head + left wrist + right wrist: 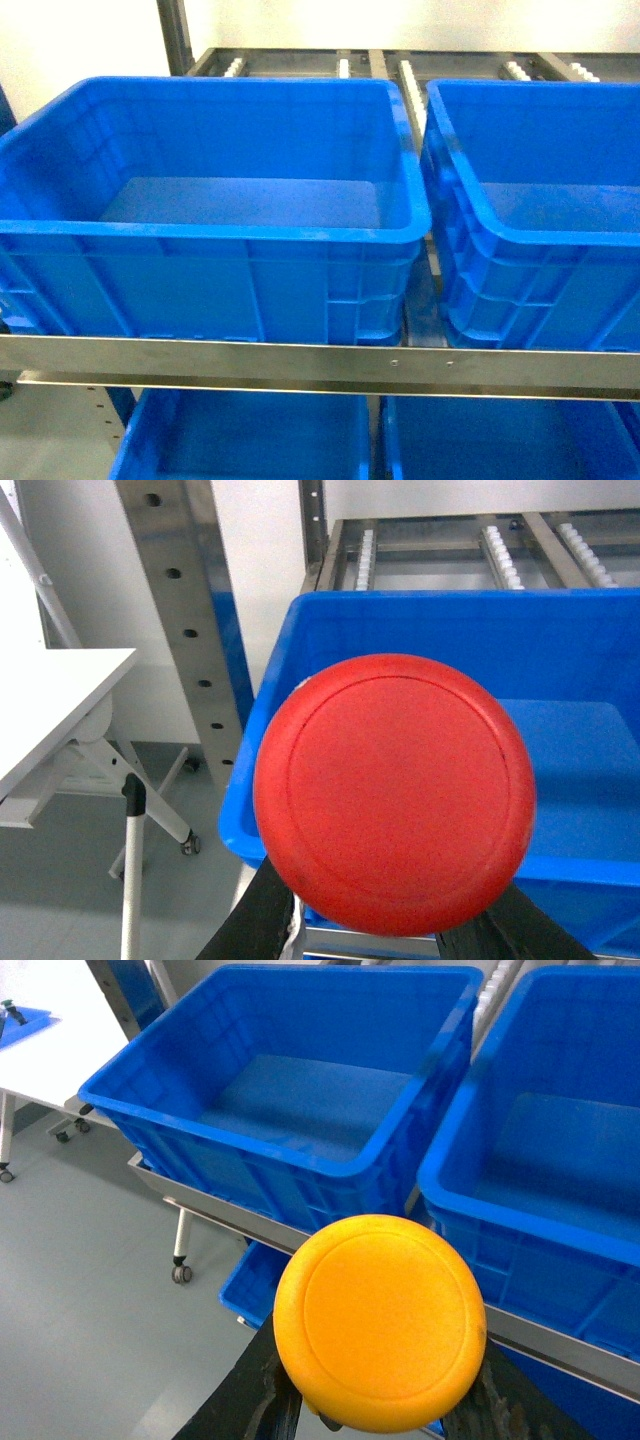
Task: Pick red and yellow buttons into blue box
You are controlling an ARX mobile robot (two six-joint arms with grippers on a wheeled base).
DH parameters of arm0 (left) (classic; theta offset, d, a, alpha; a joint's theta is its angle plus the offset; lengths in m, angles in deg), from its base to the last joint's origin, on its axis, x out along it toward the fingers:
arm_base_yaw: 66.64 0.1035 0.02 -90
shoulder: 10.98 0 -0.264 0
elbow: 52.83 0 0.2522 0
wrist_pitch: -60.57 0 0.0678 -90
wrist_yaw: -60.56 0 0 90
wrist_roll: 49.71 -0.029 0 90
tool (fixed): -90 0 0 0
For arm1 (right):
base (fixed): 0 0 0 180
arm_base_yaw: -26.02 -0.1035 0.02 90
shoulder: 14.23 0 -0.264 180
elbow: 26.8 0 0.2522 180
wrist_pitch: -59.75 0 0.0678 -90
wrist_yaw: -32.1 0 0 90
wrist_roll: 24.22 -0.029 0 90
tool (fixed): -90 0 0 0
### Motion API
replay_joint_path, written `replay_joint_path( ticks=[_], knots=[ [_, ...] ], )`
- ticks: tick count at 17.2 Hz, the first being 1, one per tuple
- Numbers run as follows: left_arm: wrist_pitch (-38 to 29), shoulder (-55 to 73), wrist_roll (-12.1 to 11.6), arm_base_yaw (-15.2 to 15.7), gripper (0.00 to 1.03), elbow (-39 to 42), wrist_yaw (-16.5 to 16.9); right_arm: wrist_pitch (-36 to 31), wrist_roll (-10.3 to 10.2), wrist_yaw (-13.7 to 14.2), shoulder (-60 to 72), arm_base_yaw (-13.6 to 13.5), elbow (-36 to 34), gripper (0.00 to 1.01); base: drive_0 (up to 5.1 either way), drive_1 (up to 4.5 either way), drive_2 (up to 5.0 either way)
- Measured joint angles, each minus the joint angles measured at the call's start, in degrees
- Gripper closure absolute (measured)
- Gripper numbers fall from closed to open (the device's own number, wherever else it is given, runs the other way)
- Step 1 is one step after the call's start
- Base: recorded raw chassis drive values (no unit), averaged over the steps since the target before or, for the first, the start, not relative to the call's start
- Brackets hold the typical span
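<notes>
The left end effector [385, 935] is gripping the red button [393, 792], its 2 dark fingers [255, 925] closed against the body beneath the cap, with the button sitting in front of the near left corner of the blue box [560, 645]. The right end effector [375, 1410] is clamping the yellow button [380, 1320] in the same manner, below and in front of the blue box [290, 1090]. In the head view the blue box [210, 250] is resting on a steel shelf rail [320, 360], just left of a second blue crate [540, 220].
</notes>
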Motion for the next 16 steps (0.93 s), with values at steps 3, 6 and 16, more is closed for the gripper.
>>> replay_joint_path(
  ticks=[3,6,16],
  knots=[
    [0.1,0.1,0.0,0.0,0.79,0.0,0.0,0.0,0.0,0.0,0.0,0.0,0.0,0.72,5.0,-2.38,-2.4],
    [0.0,0.1,0.0,0.0,0.79,0.0,0.0,0.0,0.0,0.0,0.0,0.0,0.0,0.72,5.0,-2.38,-2.4],
    [0.2,0.1,0.0,-0.3,0.79,0.0,0.2,0.0,0.0,0.3,0.0,0.0,0.0,0.72,2.0,-0.93,-0.9]
  ],
)
